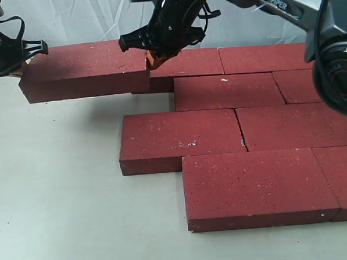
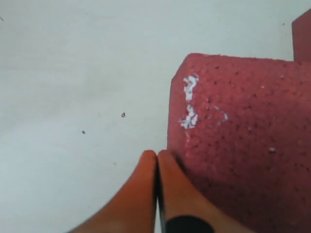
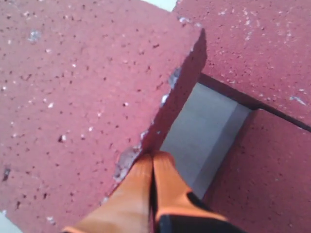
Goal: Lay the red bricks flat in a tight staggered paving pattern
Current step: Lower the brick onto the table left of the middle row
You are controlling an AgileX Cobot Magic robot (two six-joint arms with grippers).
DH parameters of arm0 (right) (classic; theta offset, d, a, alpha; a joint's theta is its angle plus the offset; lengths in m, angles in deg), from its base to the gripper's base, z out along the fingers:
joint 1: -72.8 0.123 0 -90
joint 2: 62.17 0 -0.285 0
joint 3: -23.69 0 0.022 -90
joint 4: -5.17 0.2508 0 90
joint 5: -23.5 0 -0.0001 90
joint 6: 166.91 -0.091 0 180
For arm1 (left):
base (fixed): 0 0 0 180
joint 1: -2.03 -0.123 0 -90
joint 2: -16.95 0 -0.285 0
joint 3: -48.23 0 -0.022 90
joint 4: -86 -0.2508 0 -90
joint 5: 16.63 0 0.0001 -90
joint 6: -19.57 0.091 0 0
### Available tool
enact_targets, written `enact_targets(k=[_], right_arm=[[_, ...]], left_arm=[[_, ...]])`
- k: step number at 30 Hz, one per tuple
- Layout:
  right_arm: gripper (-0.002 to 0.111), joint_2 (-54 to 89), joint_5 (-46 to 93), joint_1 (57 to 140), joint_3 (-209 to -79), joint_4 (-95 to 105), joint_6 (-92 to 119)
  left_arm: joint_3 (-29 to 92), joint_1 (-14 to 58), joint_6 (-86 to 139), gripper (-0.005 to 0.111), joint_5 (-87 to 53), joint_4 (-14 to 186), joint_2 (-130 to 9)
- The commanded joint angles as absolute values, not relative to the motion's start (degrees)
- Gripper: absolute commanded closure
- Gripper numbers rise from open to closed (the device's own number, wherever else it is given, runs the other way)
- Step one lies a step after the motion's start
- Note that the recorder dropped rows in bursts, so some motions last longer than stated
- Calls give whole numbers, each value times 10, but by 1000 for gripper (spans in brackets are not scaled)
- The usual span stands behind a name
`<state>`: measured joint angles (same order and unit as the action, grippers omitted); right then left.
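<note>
The left claw (image 2: 156, 162) has its orange tips pressed together with nothing between them, butted against the short end of a loose brick (image 1: 86, 67). The right claw (image 3: 153, 165) is closed the same way against the opposite end, so the brick looks squeezed lengthwise between the two arms rather than pinched by either. That brick sits toward the back left of the table (image 1: 55, 200) as the outside camera sees it. A dark shadow lies under its near side, and I'd say it is riding off the table. Its right end overlaps the back row of the red bricks (image 1: 229, 91) already laid flat in staggered courses running to the right edge. Through the right wrist camera a bare slot of table (image 3: 204, 141) shows just past the brick's chipped corner, bounded by laid bricks, and I'd guess that is where it belongs. These pavers look stiff, dense and heavy, with a rough matte face that should give the tips decent friction. The corners are already crumbled white in places, so a drop or a knock could chip them further. A hold by end pressure alone seems touchy to me: the push should stay centred on each short face and level, or the brick may pivot and slip out.
</note>
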<state>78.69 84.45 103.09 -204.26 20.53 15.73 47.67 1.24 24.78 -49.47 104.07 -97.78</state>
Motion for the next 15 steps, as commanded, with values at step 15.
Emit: enact_targets(k=[15], right_arm=[[109,873,735,1050,-2043,362,162]], left_arm=[[472,3,245,107,-439,1076,-1068]])
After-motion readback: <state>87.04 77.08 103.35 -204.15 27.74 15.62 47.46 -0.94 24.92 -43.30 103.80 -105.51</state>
